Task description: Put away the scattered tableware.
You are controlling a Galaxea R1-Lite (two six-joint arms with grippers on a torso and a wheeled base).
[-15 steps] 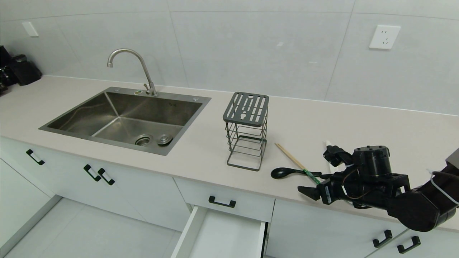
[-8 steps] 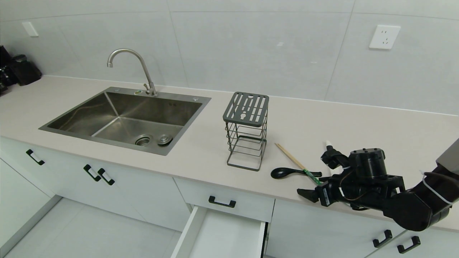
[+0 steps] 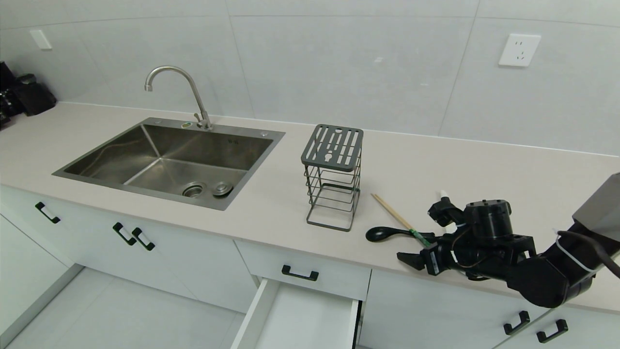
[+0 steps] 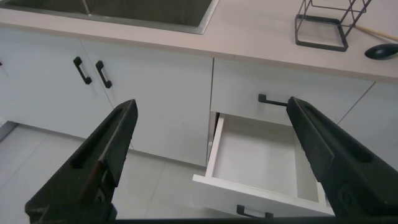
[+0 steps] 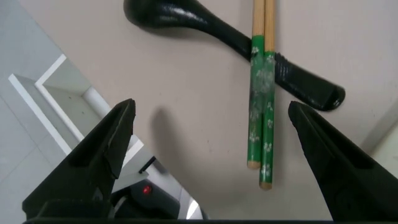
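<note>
Two chopsticks (image 5: pixel 261 93) cross the black spoon (image 5: pixel 186 22); our right gripper (image 5: pixel 208 124) hovers spread over their five-o'clock ends, so next we should lower and pinch.

We see a steel sink (image 3: pixel 208 148) sunk into the pale surface (image 3: pixel 484 169), a curved tap (image 3: pixel 195 97) at the sink's back rim, a dark appliance (image 3: pixel 29 94) far to its left, and a white wall socket (image 3: pixel 519 49) well to its right.
</note>
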